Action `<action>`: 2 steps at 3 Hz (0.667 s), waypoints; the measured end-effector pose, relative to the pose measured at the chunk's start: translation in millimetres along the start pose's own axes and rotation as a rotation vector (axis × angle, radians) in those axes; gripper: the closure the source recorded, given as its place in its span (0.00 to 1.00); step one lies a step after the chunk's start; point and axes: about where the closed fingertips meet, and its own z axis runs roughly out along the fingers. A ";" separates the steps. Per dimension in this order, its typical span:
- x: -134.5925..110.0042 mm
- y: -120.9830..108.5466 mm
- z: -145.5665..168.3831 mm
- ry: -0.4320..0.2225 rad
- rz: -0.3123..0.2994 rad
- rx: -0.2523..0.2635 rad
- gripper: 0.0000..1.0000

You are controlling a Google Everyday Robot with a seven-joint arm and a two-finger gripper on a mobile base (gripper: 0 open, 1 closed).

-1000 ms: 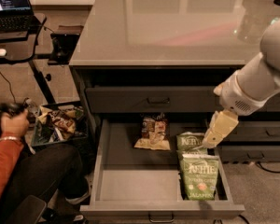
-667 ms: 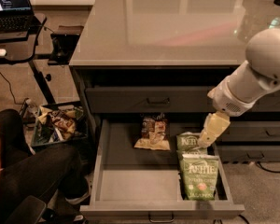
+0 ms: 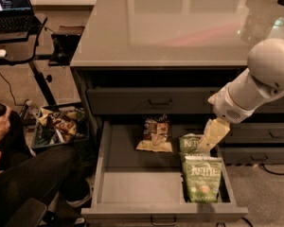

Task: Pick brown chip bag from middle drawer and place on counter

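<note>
A: Why is the wide dark-grey middle drawer (image 3: 132,183) pulled out?

B: So the crinkly brown chip bag (image 3: 155,134) at its back, centre of frame, can be lifted to the glossy light-grey table (image 3: 180,27) above.

A: And the robot's pale hand (image 3: 213,134)?

B: It hangs right of centre over the green Kettle bags (image 3: 201,183), apart from the brown bag. How wide it stands, I cannot tell.

A: Any change?

B: It has moved down a little; the bags lie unmoved.

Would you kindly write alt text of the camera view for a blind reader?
The gripper hangs over the right side of the open middle drawer, above two green Kettle bags; the brown chip bag lies further back.
</note>
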 end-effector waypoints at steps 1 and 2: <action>11.7 12.4 46.1 -0.087 0.101 -0.026 0.00; 19.6 6.8 97.5 -0.189 0.226 -0.007 0.00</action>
